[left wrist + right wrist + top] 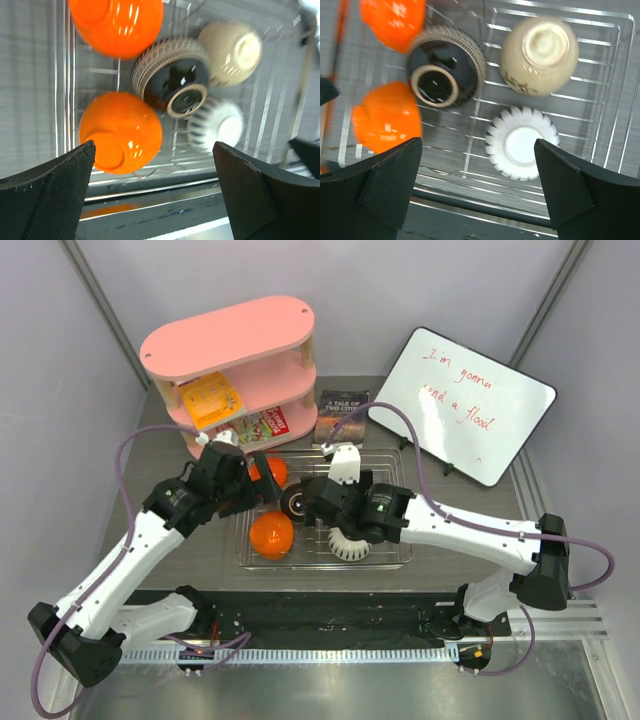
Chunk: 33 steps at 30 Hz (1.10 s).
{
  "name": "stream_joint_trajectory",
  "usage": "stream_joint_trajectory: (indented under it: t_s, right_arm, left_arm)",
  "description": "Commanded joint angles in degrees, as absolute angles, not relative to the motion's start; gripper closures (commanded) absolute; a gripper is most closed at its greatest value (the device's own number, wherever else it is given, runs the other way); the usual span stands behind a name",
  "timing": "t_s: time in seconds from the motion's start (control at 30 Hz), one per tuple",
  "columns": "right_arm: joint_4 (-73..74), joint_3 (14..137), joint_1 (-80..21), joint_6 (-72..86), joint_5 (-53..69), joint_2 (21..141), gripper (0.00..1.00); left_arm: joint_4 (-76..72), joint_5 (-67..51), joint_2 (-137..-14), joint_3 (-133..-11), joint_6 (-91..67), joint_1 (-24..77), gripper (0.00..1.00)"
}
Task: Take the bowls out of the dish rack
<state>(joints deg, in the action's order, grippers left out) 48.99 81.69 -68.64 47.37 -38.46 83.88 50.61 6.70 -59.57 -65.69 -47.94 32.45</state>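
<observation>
done: none — five bowls [540,55] sit in dish rack [615,100] | left gripper [154,150]: wide, empty, orange bowl [120,132] under its gap | right gripper [478,142]: wide, empty — white bowl [522,142] beneath | to do: all five

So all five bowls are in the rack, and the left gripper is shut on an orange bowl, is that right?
Not quite: the left gripper is open and holds nothing. The left wrist view shows its fingers wide apart above the orange bowl, not closed on it. All five bowls are indeed in the rack.
</observation>
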Motion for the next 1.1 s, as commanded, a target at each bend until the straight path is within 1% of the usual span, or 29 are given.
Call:
stream_joint_trajectory:
  t_s: [0.0,0.17,0.3,0.43,0.57,0.7,0.73,0.83,0.97,1.07]
  right_arm:
    - [42.28,76.83,-68.64,48.78,-38.15,80.07,0.0]
    - [41.75,75.68,-68.55,47.55,-37.53,80.86,0.0]
    - [40.08,72.34,-67.15,47.55,-37.01,79.02,0.0]
    - [37.62,68.83,-66.09,47.72,-35.51,77.43,0.0]
    - [31.65,63.39,-66.01,47.9,-33.4,74.89,0.0]
    - [29.97,60.65,-64.96,48.25,-33.93,71.37,0.0]
    - [28.93,59.95,-64.43,48.34,-33.14,70.67,0.0]
    - [25.16,56.78,-62.67,48.34,-28.66,69.17,0.0]
    - [22.94,53.97,-62.67,48.08,-28.21,67.77,0.0]
    - [23.03,53.09,-62.23,47.99,-28.92,65.48,0.0]
  left_arm:
    - [44.65,10.02,-58.27,-60.64,-48.78,36.12,0.0]
    - [47.55,13.18,-64.15,-61.97,-47.02,38.49,0.0]
    - [46.32,13.36,-65.48,-60.74,-46.93,39.55,0.0]
    - [46.67,15.99,-66.09,-58.63,-46.67,40.08,0.0]
    - [47.89,17.75,-67.23,-58.36,-46.41,40.34,0.0]
    - [52.9,22.92,-72.05,-63.53,-46.93,44.46,0.0]
    - [54.56,24.59,-73.38,-66.5,-47.11,46.91,0.0]
    - [60.11,30.48,-78.73,-70.21,-48.25,51.13,0.0]
    - [61.69,30.94,-81.91,-71.19,-49.13,51.86,0.0]
    - [66.24,32.78,-83.31,-72.59,-51.58,52.47,0.0]
